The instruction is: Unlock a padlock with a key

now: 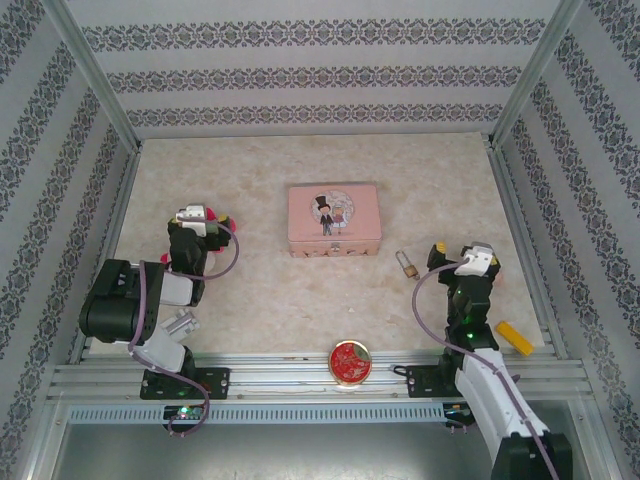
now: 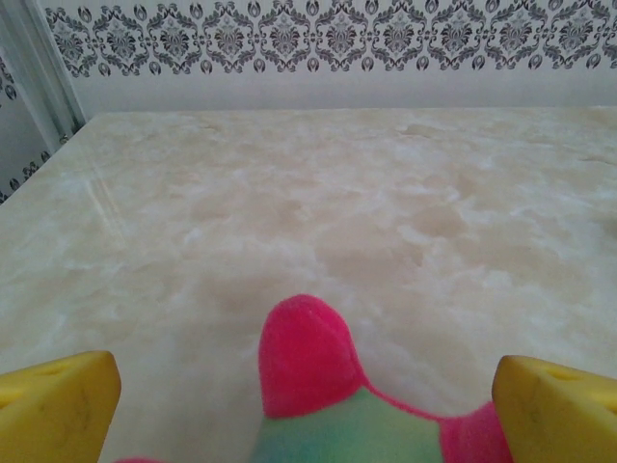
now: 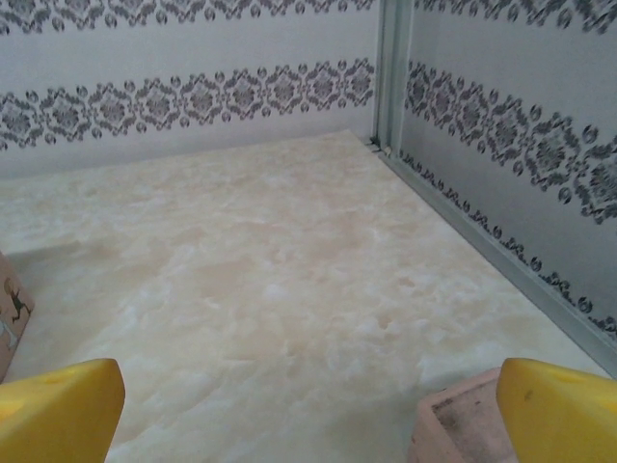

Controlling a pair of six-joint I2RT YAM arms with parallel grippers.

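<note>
Right gripper agape near padlock; left gripper agape too; hard, slick, probably light; pinch brass body.

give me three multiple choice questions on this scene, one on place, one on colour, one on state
1. Relative to the box, the padlock lies: A) left B) right C) on top
2. The round tin is: A) blue B) red C) green
3. The left tool is: A) shut on the padlock B) shut, empty C) open, a toy between its fingers

B: the top view shows it right of the pink box. B: its lid is red. C: its yellow fingers stand wide apart.
</note>
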